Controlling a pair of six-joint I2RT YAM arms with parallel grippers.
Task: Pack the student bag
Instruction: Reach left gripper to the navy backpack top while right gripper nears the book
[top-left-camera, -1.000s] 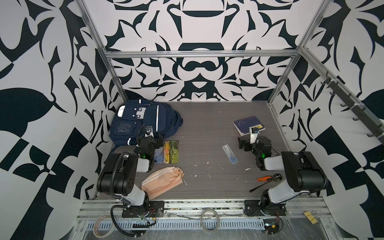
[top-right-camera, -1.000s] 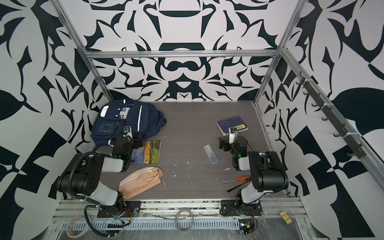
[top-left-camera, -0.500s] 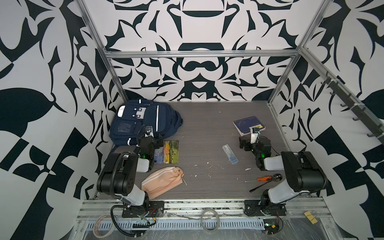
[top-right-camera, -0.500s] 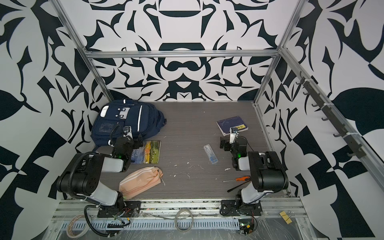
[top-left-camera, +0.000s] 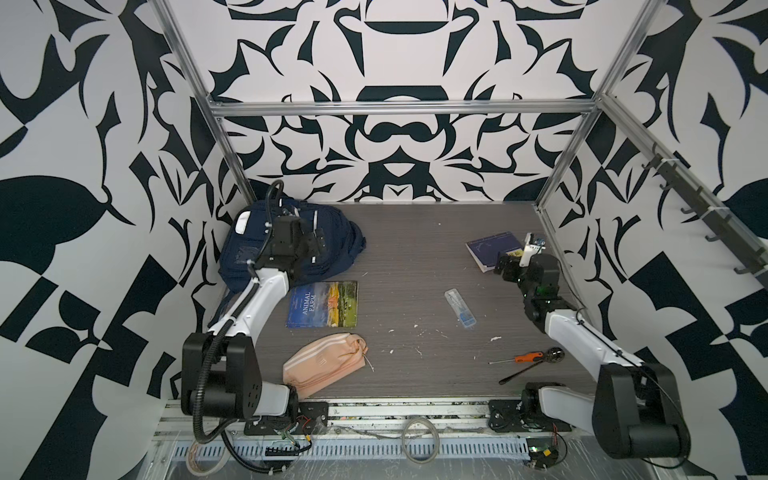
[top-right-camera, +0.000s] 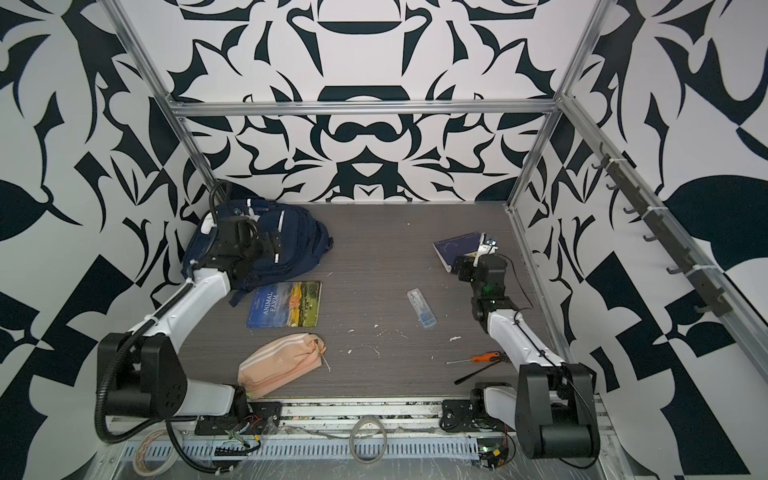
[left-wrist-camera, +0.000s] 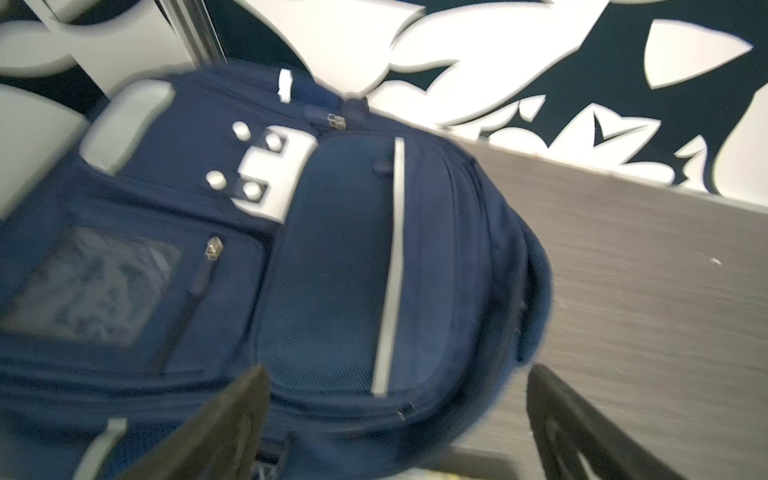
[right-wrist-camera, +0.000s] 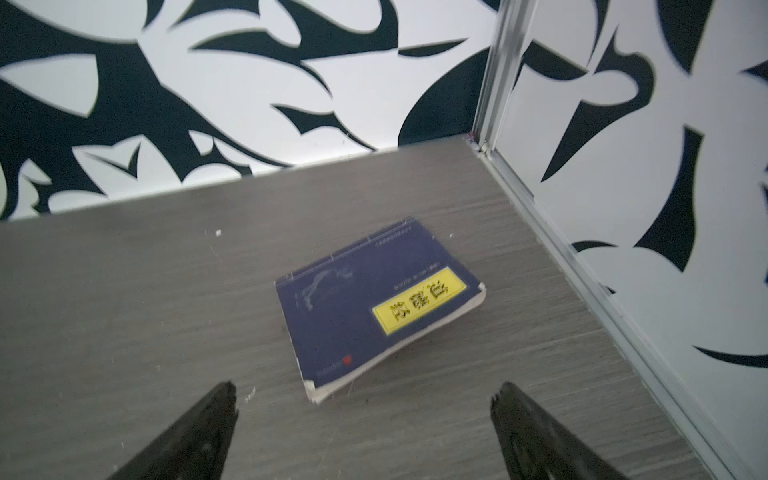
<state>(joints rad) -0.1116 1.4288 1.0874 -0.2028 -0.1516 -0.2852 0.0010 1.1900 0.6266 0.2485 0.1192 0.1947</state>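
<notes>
1. Bag (top-left-camera: 340, 249) lies front-up in tabletop's (top-left-camera: 415, 249) far-left corner, looks zipped.
2. Left tool (left-wrist-camera: 399, 374) hangs over it, wide open, empty: likely to open it.
3. Right tool (right-wrist-camera: 365, 390) wide open, empty, faces blue book (right-wrist-camera: 357, 307): likely first pick.

A navy-blue student bag (top-left-camera: 340, 245) is lying flat and front face up near the far left corner of the grey table (top-left-camera: 415, 257). In both top views the bag (top-right-camera: 303, 245) is slumping softly, its rounded edge spreading toward the middle of the table. In the blurred left wrist view, a white stripe (left-wrist-camera: 392, 266) is running down its mesh front panel, a grey-white studded patch (left-wrist-camera: 270, 174) is sitting beside it, and a clear window pocket (left-wrist-camera: 91, 282) is showing nearby.
</notes>
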